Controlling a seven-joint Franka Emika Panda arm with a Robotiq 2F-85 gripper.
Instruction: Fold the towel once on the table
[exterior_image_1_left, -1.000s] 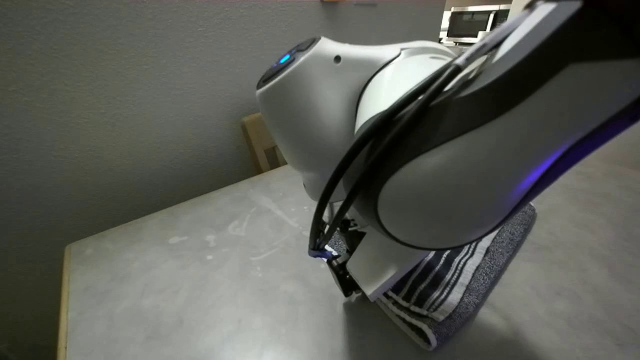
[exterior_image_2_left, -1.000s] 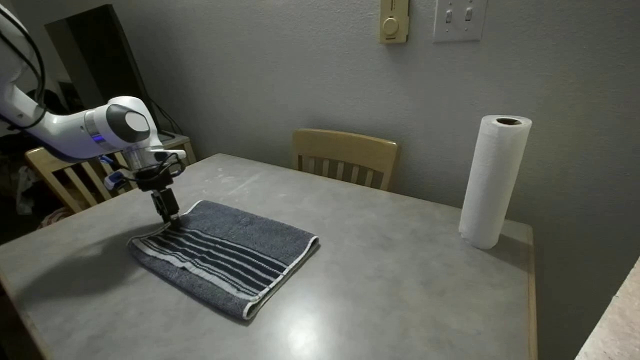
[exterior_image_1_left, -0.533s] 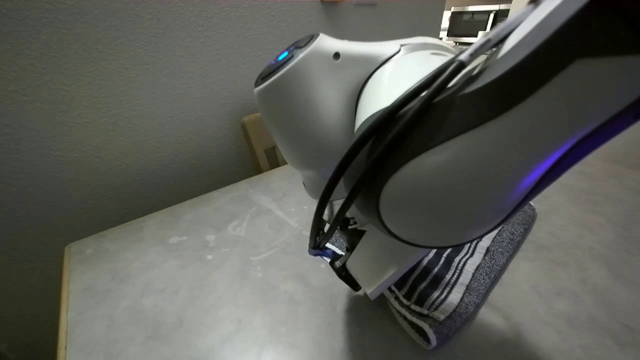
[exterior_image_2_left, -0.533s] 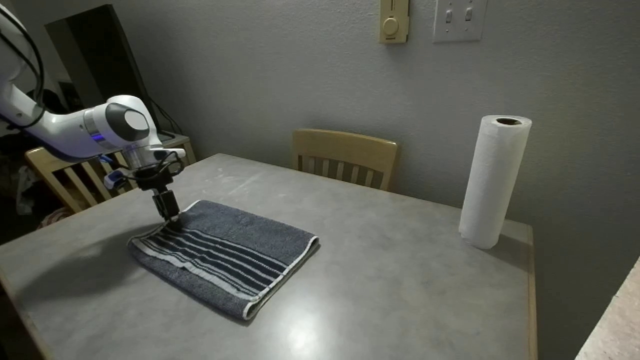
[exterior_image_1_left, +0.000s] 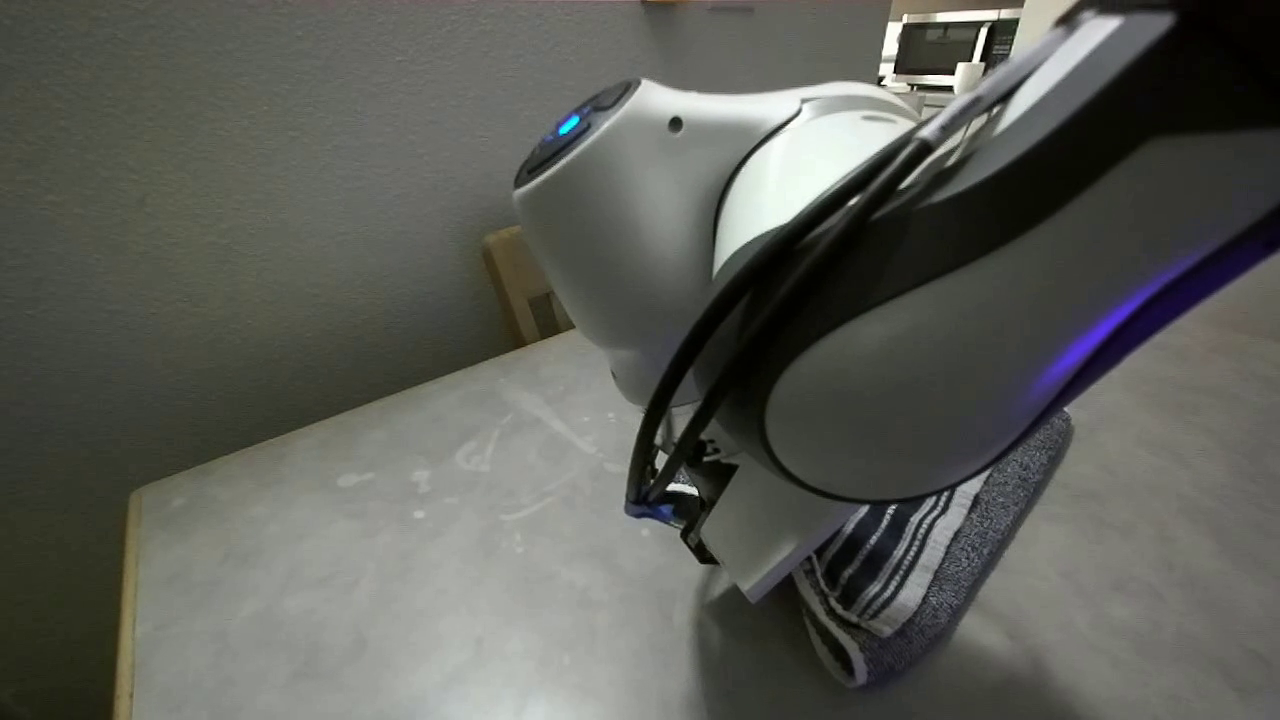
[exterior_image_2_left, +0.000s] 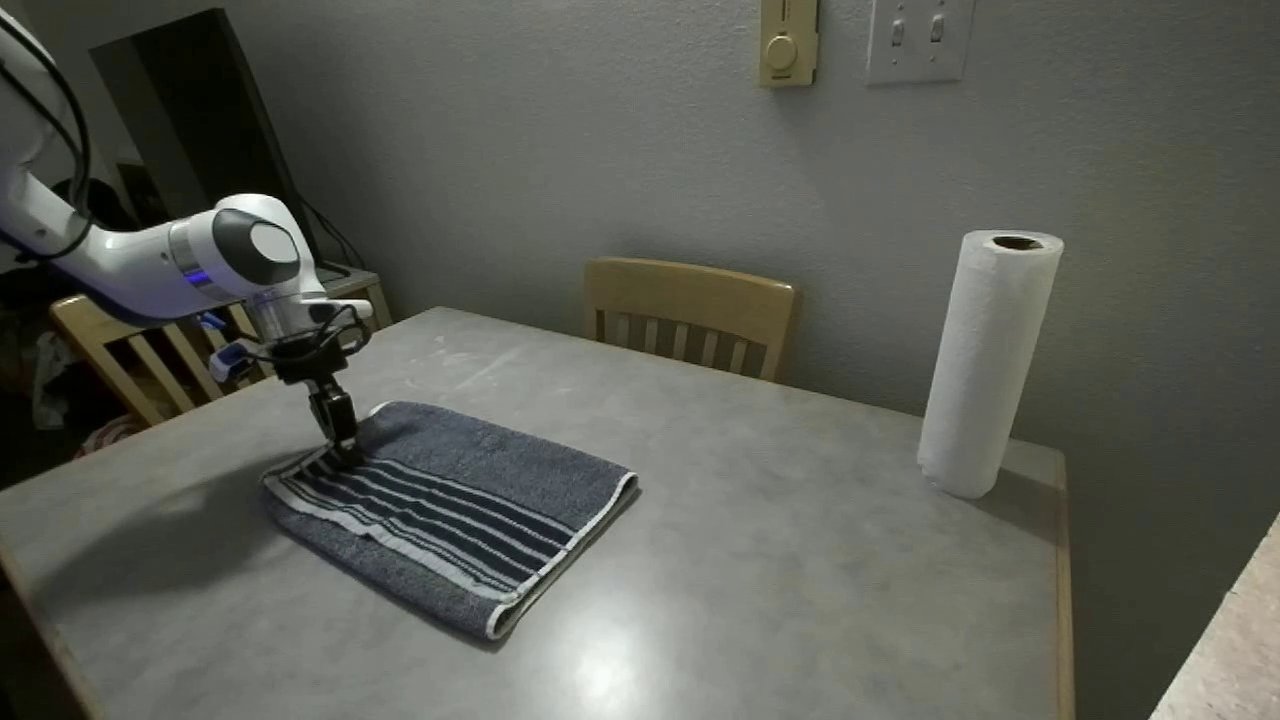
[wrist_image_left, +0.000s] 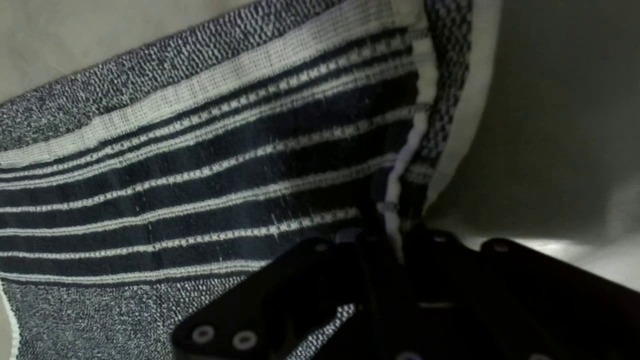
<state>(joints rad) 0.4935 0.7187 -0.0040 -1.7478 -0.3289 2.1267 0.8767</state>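
The gripper (exterior_image_2_left: 342, 440) grasps the towel (exterior_image_2_left: 480, 490) by a white-trimmed edge; the towel lies inward of the tabletop's (exterior_image_2_left: 780, 560) visible edges.

- In an exterior view: camera near the white-and-grey robot arm (exterior_image_1_left: 900, 370), angled down, facing a grey textured wall (exterior_image_1_left: 300, 200); arm blocks much of frame.
- In an exterior view: set farther back, looks down across the light grey matte surface (exterior_image_2_left: 780, 560) toward a tan wooden slatted chair (exterior_image_2_left: 690, 310).
- Wrist view: very close, down on a grey-blue striped terry towel (wrist_image_left: 200, 185); black metal pincer (wrist_image_left: 395, 237) along bottom.
- Shared: arm, surface, towel in both exterior views; towel stripes in all three.
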